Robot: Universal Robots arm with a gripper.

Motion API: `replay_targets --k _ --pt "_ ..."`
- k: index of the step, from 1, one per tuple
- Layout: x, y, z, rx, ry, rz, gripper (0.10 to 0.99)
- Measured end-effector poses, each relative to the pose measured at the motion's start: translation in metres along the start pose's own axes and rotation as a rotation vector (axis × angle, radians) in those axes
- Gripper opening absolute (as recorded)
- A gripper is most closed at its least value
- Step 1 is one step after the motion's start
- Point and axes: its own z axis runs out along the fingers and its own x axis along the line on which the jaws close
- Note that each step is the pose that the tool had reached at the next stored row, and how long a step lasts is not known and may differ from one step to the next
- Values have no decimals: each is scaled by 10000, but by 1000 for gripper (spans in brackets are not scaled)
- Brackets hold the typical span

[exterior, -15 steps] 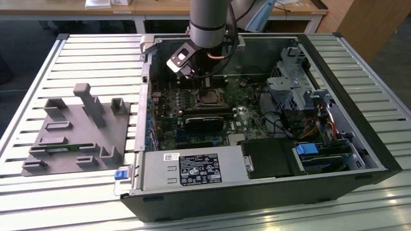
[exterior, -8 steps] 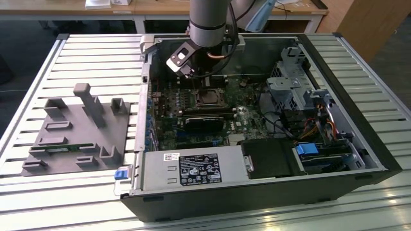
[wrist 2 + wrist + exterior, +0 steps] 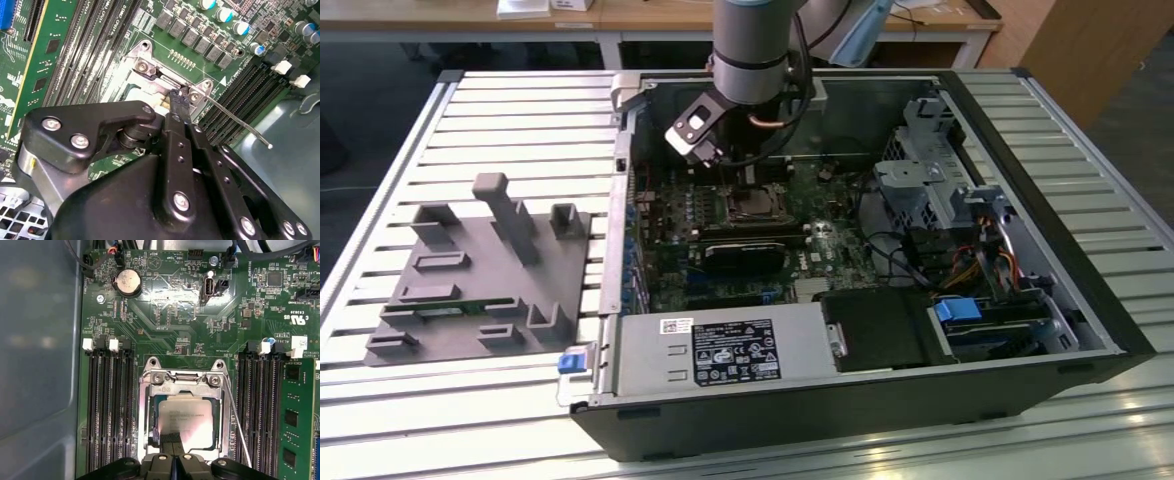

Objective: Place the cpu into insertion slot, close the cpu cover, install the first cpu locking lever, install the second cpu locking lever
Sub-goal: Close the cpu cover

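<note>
My gripper (image 3: 173,436) is closed, fingers together with nothing between them, tips at the cover's (image 3: 182,386) edge. Just beyond them the cpu (image 3: 189,412) lies in the slot (image 3: 144,405), framed by the cover. A lever (image 3: 234,416) runs alongside.

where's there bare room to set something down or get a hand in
Bare slats lie between the fixture and the table's far edge, and along the case on the exterior view's right. Inside the case it is crowded: the end effector sits over the cpu, cables beside.
</note>
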Motion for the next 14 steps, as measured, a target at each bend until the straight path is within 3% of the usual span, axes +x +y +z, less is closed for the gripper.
replay_targets --k 9,14 --pt "1 0 7 -5 6 1 106" --pt "2 0 -47 -3 4 0 106"
